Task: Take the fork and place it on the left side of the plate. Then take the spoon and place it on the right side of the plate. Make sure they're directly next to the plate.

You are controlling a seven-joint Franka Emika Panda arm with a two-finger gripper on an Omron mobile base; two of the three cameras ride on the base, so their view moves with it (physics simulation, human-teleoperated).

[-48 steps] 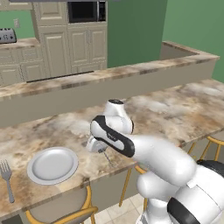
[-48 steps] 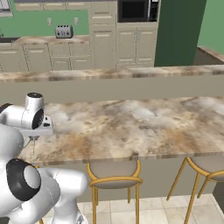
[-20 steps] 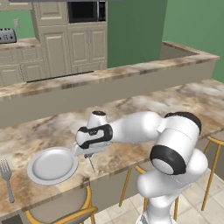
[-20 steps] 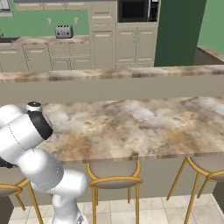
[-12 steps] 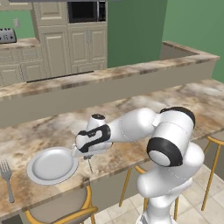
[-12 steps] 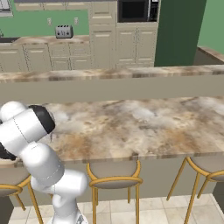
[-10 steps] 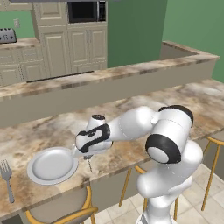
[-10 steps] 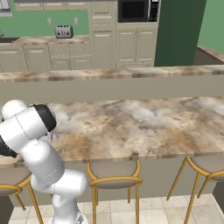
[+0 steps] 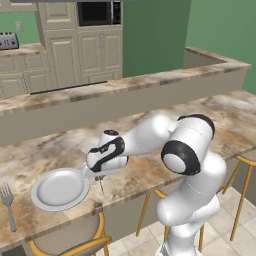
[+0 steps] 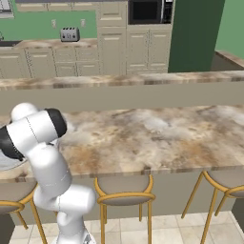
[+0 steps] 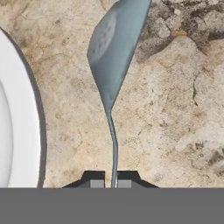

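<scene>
Hand view: I see the gripper (image 11: 107, 181) slightly open around the thin handle of the spoon (image 11: 114, 57), with the two dark fingertips (image 11: 94, 179) on either side of the handle. The spoon points straight ahead of the fingers, bowl farthest from the hand, over the marbled brown counter (image 11: 175, 109). Whether the bowl touches the counter I cannot tell. The plate (image 11: 17, 131) lies just to the left of the spoon in this view, with a strip of bare counter between its rim and the handle.

Left base view: I see the gripper (image 9: 101, 181) pointing down at the counter (image 9: 145, 170), just beside the plate (image 9: 59, 189) on its right edge. The spoon (image 9: 102, 187) shows as a thin dark sliver below the hand. The fork (image 9: 7, 199) lies on the far side of the plate from the hand, well apart from the gripper, near the plate's left edge with a small gap of counter between them, tines pointing away from the counter's front edge.

Right base view: I see the arm folded low at the left edge over the counter (image 10: 157, 138).
</scene>
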